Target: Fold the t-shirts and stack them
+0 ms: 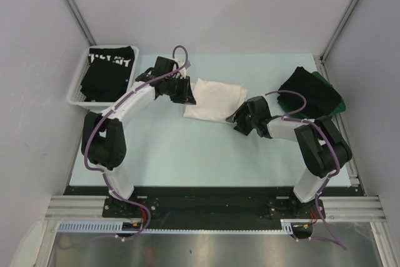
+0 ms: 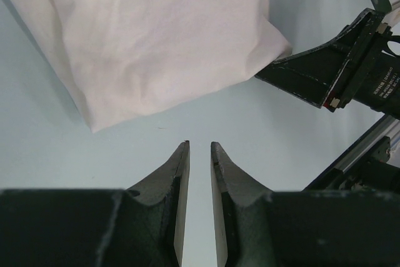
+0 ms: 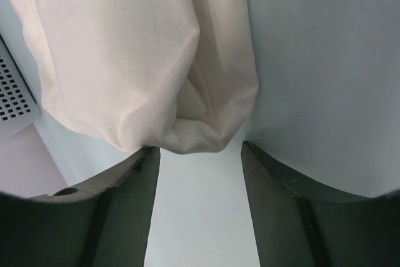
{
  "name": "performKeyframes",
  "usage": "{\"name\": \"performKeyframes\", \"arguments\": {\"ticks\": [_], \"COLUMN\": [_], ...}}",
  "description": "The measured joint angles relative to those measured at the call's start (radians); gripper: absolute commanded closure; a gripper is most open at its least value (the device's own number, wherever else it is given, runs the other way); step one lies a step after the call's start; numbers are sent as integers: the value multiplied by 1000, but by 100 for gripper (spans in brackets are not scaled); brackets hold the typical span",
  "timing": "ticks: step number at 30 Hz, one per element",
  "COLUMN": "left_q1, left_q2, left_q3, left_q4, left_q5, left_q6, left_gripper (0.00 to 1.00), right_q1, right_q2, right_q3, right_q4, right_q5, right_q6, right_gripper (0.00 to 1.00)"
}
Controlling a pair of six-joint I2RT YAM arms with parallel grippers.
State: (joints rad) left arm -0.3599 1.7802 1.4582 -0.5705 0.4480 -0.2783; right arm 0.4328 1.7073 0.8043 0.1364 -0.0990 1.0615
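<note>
Two dark t-shirts (image 1: 310, 90) sit right, basket (image 1: 76, 85) left, white t-shirt (image 1: 215, 99) between

Overhead view; close wrist views share t-shirt (image 2: 162, 35).

Left arm (image 1: 134, 101) and right arm (image 1: 284, 130): white tubular links, black joint housings, looped purple cables (image 1: 181, 51). Left gripper (image 2: 200, 147) and right gripper (image 3: 199, 152): matte black tapered jaws, scuffed. White-lettered label (image 2: 378, 85) on the right one's body.
</note>
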Motion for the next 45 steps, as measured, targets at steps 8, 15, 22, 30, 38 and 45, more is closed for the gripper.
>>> {"name": "performKeyframes", "arguments": {"ticks": [8, 15, 22, 30, 38, 45], "left_q1": [0, 0, 0, 0, 0, 0], "left_q2": [0, 0, 0, 0, 0, 0], "left_q3": [0, 0, 0, 0, 0, 0], "left_q4": [-1, -10, -18, -21, -24, -24], "left_q5": [0, 0, -1, -3, -8, -8], "left_q6": [0, 2, 9, 18, 18, 18], "left_gripper": [76, 76, 76, 76, 76, 76], "right_q1": [0, 0, -1, -1, -7, -11], "right_q2": [2, 10, 11, 15, 23, 10], "right_q3": [-2, -4, -3, -4, -4, -4], "right_q4": [-24, -39, -13, -13, -14, -37], "right_q5": [9, 12, 0, 13, 15, 11], "right_q6": [-24, -28, -27, -52, -68, -70], "right_gripper": [69, 78, 60, 91, 100, 100]}}
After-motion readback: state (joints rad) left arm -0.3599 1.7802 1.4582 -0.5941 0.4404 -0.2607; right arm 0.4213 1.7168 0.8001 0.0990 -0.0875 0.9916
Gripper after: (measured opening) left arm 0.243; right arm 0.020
